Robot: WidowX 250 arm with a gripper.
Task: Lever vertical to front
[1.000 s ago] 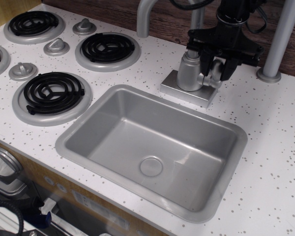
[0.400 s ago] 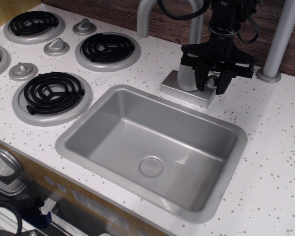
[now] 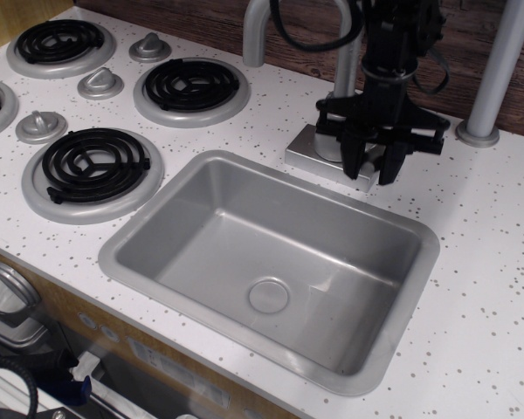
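Observation:
The black gripper [image 3: 373,166] hangs over the tap at the back edge of the sink, fingers pointing down and apart. It covers most of the cylindrical tap body. A small piece of the silver lever [image 3: 373,154] shows low between the two fingers, toward the front. I cannot tell whether the fingers [image 3: 354,155] touch it. The tap's square silver base [image 3: 313,150] shows to the left of the gripper.
The grey sink basin [image 3: 122,255] lies in front of the tap. The curved silver spout [image 3: 255,30] rises behind on the left, and a thick grey pole [image 3: 498,70] stands on the right. Black burners [image 3: 93,166] and silver knobs [image 3: 100,84] fill the left.
The gripper has moved left, down and toward the sink. The lever between its fingers has swung from higher on the tap's side down toward the front.

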